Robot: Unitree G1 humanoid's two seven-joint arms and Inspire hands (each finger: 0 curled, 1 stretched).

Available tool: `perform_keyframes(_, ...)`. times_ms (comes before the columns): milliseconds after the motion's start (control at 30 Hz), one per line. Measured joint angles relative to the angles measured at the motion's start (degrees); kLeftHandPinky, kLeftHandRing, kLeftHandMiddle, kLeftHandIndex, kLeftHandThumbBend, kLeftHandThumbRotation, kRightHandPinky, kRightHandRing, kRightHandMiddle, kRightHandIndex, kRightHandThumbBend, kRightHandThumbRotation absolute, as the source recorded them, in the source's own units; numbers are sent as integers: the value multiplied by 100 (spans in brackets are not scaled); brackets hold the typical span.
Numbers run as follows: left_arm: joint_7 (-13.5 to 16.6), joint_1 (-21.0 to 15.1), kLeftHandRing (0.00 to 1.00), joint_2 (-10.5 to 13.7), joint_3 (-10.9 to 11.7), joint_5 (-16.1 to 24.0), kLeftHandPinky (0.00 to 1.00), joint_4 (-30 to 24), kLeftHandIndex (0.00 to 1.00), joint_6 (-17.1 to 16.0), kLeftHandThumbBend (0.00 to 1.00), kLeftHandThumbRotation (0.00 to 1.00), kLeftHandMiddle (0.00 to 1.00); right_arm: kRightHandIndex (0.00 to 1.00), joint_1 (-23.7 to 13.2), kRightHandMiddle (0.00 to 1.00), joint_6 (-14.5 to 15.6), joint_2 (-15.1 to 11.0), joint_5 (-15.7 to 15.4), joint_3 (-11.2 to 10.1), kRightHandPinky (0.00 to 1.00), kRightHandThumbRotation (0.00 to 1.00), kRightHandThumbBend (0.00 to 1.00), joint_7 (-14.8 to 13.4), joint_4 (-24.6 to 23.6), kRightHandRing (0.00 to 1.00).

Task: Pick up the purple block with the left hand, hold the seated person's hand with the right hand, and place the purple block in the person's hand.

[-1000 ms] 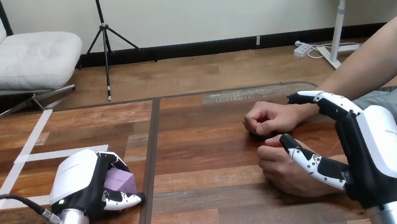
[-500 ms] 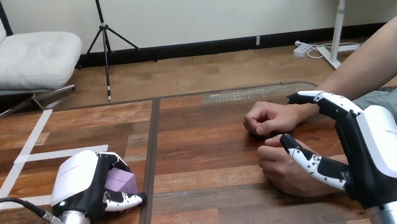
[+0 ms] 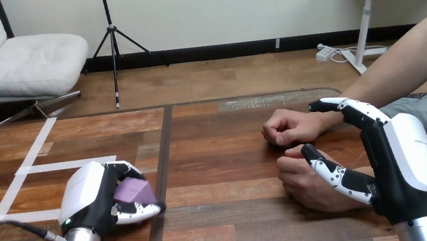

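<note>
Curling round the purple block (image 3: 131,190), the left hand (image 3: 90,196) holds it at the near left of the table (image 3: 221,155). The right hand (image 3: 404,160) is spread open, its thumb across the person's nearer fist (image 3: 302,186).

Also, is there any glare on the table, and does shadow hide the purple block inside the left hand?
Head view: a pale sheen lies on the table near its far edge, no strong glare elsewhere. Head view: the purple block is lit, not shadowed, between the curled fingers of the left hand, which cover part of it.
</note>
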Motion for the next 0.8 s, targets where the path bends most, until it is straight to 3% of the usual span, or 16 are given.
perform_keyframes(533, -865, 48, 36, -680, 864, -1822, 31, 221, 46, -1186, 74, 0, 45, 72, 0, 74, 11, -6, 0, -19, 69, 19, 46, 3, 0, 77)
perform_keyframes(800, -1018, 46, 37, -958, 1151, -2128, 30, 379, 47, -1574, 72, 0, 46, 72, 0, 75, 75, -7, 0, -51, 69, 19, 47, 60, 0, 78)
